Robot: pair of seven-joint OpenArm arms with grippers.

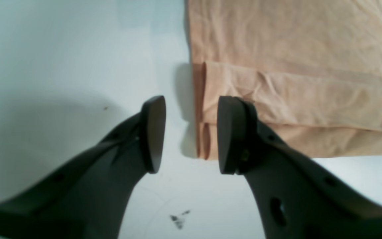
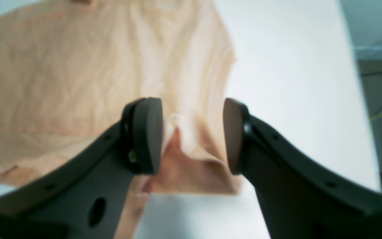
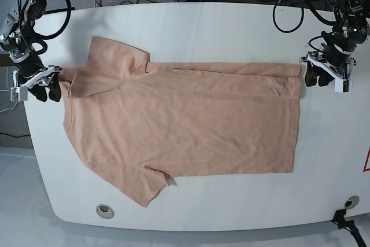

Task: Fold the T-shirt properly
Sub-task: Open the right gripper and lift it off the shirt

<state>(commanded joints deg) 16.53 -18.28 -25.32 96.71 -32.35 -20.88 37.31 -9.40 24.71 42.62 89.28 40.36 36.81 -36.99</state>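
Observation:
The peach T-shirt (image 3: 185,125) lies spread on the white table (image 3: 191,27), neck end to the left and hem to the right, its far edge folded over along the top. My left gripper (image 3: 311,77) is open at the far hem corner. In the left wrist view (image 1: 191,132) its jaws straddle the folded corner of the T-shirt (image 1: 293,49), one finger (image 1: 153,132) over bare table and the other (image 1: 230,132) over cloth. My right gripper (image 3: 51,91) is open at the shoulder. In the right wrist view (image 2: 192,136) a raised ridge of the T-shirt (image 2: 61,73) stands between the pads.
Cables (image 3: 289,4) lie along the far table edge. Round fittings (image 3: 104,210) (image 3: 347,202) sit near the front edge. A dark smudge (image 1: 177,220) marks the table beside the left gripper. The table edge (image 2: 360,99) runs close to the right gripper.

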